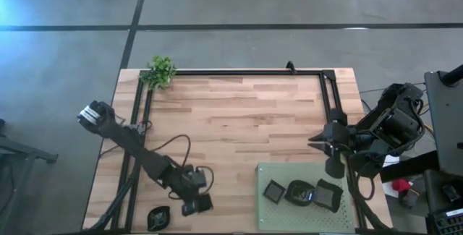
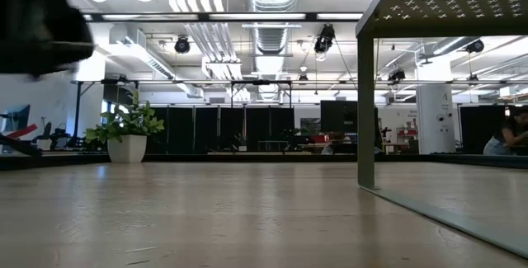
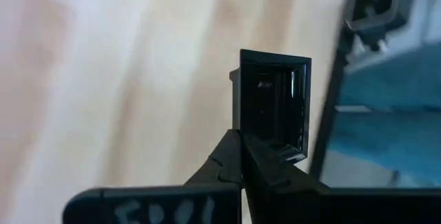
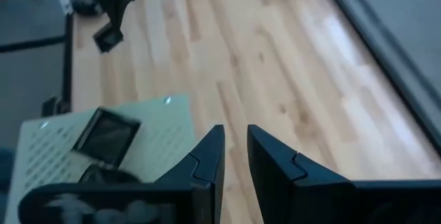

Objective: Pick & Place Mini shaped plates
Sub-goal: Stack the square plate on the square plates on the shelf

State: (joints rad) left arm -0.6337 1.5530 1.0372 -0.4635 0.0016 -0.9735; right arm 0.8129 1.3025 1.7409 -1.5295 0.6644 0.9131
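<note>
Near the bench's [image 1: 239,112] seven-o'clock corner, the left gripper [image 1: 197,204] has its fingers clamped on a square mini plate [image 3: 272,107], with the green stand [image 1: 269,171] off toward three o'clock, nearer the slightly open, empty right gripper [image 1: 317,139].

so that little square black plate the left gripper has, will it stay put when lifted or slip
The square plate looks rigid, keeping crisp straight walls in the left gripper. It seems pinched at one edge only, so it could pivot or slip if swung. Its glossy sheen suggests a slick surface. Being tiny and thin-walled, it is probably light.
</note>
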